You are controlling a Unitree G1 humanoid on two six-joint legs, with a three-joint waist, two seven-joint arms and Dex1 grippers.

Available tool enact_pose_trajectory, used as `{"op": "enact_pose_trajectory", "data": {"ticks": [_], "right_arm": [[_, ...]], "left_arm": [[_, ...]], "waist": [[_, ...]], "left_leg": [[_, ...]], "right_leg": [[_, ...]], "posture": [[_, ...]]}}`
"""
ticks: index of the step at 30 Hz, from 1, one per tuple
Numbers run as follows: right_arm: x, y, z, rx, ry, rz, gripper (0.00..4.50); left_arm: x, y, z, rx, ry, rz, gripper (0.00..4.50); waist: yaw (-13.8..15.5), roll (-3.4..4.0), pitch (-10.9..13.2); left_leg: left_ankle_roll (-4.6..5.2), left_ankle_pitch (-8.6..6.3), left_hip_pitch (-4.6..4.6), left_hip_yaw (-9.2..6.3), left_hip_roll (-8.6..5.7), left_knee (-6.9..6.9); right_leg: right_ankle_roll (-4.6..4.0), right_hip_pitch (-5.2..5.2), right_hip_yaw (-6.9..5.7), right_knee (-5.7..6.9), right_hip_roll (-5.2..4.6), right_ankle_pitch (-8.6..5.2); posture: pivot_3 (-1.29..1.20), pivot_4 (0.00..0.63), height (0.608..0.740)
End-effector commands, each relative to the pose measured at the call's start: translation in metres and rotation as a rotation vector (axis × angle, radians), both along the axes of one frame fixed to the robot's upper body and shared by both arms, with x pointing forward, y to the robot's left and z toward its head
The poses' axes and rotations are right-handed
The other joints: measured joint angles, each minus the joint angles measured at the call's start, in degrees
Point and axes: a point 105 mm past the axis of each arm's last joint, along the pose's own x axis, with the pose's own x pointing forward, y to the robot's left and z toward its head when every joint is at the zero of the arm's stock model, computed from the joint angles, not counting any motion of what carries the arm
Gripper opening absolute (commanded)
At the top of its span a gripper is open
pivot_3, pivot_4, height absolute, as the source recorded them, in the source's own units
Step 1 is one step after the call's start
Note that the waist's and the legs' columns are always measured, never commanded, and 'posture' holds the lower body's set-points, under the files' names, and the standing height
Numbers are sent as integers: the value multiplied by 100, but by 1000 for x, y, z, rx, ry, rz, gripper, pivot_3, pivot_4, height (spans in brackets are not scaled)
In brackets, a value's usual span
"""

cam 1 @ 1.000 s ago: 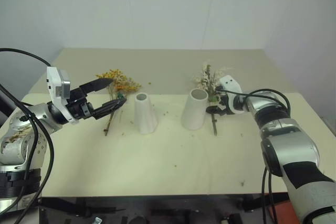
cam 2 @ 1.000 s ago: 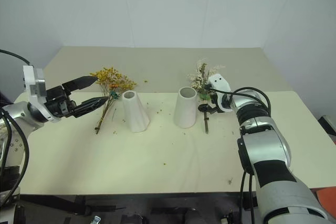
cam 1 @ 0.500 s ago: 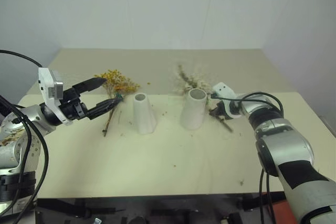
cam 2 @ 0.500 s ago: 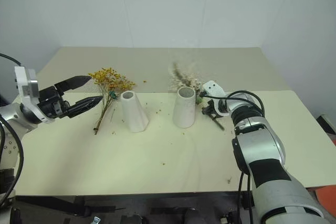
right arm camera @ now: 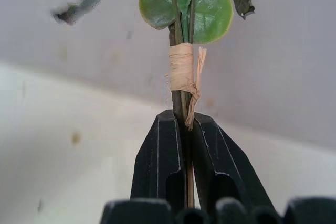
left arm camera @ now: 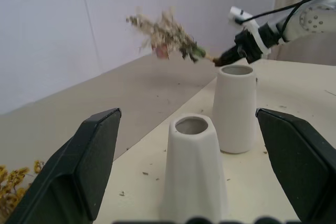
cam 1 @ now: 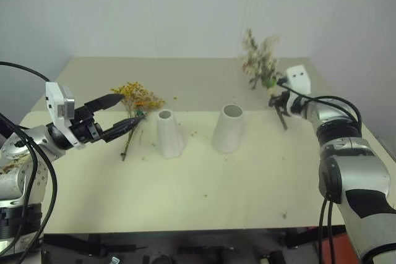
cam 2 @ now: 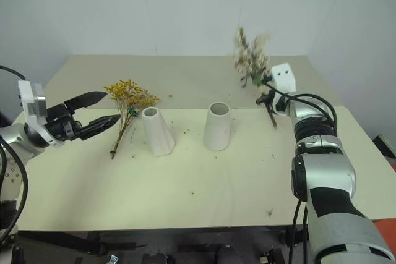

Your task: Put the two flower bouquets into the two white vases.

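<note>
A plain white wall is backing the cream surface (cam 1: 204,183); the right hand (cam 1: 282,101) is clamping the cream-white bouquet (cam 1: 260,57) by its stem, holding it tilted well over and aloft, likely for insertion into the wider vase (cam 1: 228,128); the left hand (cam 1: 120,114) is waiting, fingers spread and empty, near the yellow bouquet (cam 1: 137,97) lying beside the slim vase (cam 1: 169,133).

I see bare table (cam 1: 204,190) across the whole near half, open for either arm. The slim vase (cam 1: 169,133) and wide vase (cam 1: 228,128) stand mid-table with a clear gap between them. The yellow bouquet (cam 1: 136,102) lies just left of the slim vase. Right of the wide vase the tabletop is free.
</note>
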Motion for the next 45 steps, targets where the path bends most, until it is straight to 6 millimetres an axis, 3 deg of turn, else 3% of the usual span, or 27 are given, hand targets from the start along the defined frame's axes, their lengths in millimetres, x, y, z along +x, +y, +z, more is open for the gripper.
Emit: {"op": "enact_pose_trajectory", "data": {"ticks": [1, 5, 9, 12, 16, 24, 33, 45], "right_arm": [[-13, 3, 61, 16, -348, -46, 88], [-38, 21, 98, 275, -550, 78, 88], [-63, 36, 121, 587, -681, 220, 88], [-74, 57, 126, 609, -713, 310, 88], [-85, 80, 122, 659, -713, 395, 88], [-107, 107, 98, 698, -699, 461, 88], [-118, 122, 77, 660, -640, 506, 88], [-105, 123, 40, 562, -597, 462, 88]], "left_arm": [[1, -1, 8, 18, -44, -9, 4500], [3, -3, 8, 17, -47, -23, 4500], [3, -4, 7, 13, -49, -25, 4500], [1, -3, 7, 11, -51, -20, 4500], [-5, -2, 8, 5, -54, -24, 4500], [-8, 1, 10, 9, -55, -8, 4500], [-5, 0, 12, 26, -56, -15, 4500], [-3, -1, 16, 46, -70, -22, 4500]], "waist": [[-5, 0, 0], [-19, 4, 2], [5, 4, 3], [10, 5, 2], [14, 6, 3], [13, 8, 4], [17, 9, 4], [13, 9, 4]], "left_leg": [[0, 0, -1, 1, 0, -1], [0, 0, -3, 4, 3, -2], [0, 0, -4, -1, 5, -6], [0, 0, -3, -3, 3, -6], [0, 0, -3, -4, 5, -6], [0, 0, -3, -4, 4, -6], [0, 0, 0, -3, 3, -6], [0, 0, 3, -2, 3, -6]], "right_leg": [[0, -2, 1, 1, -1, 0], [0, -9, 6, 5, 1, 1], [-1, -7, 0, 10, 0, 1], [1, -2, -1, 11, -3, 3], [1, -2, -4, 11, -1, 3], [0, -6, -3, 10, -1, 4], [0, -4, -3, 6, -1, 3], [0, -3, -2, 3, 1, 3]], "posture": [[0, 150, 740], [0, 150, 740], [0, 150, 740], [0, 150, 740], [0, 150, 740], [0, 150, 740], [0, 150, 740], [0, 150, 740]]}}
